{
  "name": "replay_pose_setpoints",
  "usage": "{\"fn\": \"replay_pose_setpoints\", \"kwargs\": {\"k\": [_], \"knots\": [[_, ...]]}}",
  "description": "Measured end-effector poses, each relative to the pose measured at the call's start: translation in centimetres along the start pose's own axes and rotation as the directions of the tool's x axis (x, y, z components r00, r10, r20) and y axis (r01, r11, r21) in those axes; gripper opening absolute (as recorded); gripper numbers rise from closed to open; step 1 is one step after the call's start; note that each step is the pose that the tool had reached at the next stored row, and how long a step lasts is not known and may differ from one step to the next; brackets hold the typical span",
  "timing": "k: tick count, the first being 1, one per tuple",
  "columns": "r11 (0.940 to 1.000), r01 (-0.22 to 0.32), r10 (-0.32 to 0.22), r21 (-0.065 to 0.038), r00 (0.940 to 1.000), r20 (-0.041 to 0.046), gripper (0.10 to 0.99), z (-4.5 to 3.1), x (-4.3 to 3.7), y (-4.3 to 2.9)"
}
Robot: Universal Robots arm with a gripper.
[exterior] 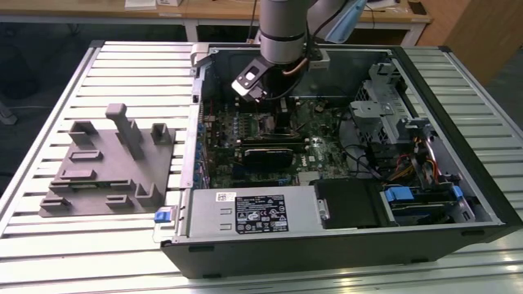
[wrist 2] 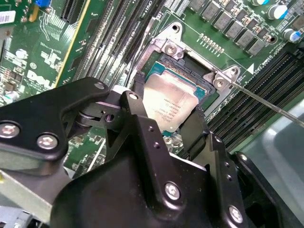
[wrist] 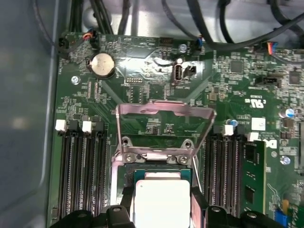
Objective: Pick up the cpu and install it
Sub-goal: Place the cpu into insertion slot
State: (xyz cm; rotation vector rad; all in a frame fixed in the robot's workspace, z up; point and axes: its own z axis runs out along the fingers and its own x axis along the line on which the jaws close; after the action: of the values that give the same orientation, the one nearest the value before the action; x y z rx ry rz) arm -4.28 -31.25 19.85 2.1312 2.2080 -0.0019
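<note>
The cpu (wrist 2: pixel 167 100) is a flat square chip with a silver metal top. It sits in or just over the open socket (wrist 2: pixel 164 47) on the green motherboard. My gripper (wrist 2: pixel 166 108) is shut on it, with one black finger (wrist 2: pixel 137 92) against each of two opposite edges. In the first wrist view the cpu (wrist: pixel 161 202) lies between the same fingers (wrist: pixel 127 205), below the raised metal load plate (wrist: pixel 164 116). The exterior view has the gripper (exterior: pixel 263 105) reaching down into the open computer case (exterior: pixel 457 202), over the board's socket area.
Memory slots (wrist: pixel 83 166) flank the socket, and a thin latch lever (wrist 2: pixel 266 102) sticks out beside it. A black card (exterior: pixel 266 156), the power supply (exterior: pixel 253 211) and drive cages (exterior: pixel 384 104) crowd the case. A grey plastic fixture (exterior: pixel 106 165) stands at the exterior view's left.
</note>
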Motion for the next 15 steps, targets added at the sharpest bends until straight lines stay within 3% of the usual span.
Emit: {"fn": "replay_pose_setpoints", "kwargs": {"k": [3,8,15], "knots": [[1.0000,0.002,-0.002,0.000,1.0000,-0.0033,0.545,0.23,0.01,-0.02],[1.0000,0.001,0.000,0.001,0.9998,-0.0175,0.545,0.44,0.03,-0.06],[0.9999,-0.015,0.015,0.002,0.9995,-0.0261,0.545,0.58,0.03,-0.43]]}}
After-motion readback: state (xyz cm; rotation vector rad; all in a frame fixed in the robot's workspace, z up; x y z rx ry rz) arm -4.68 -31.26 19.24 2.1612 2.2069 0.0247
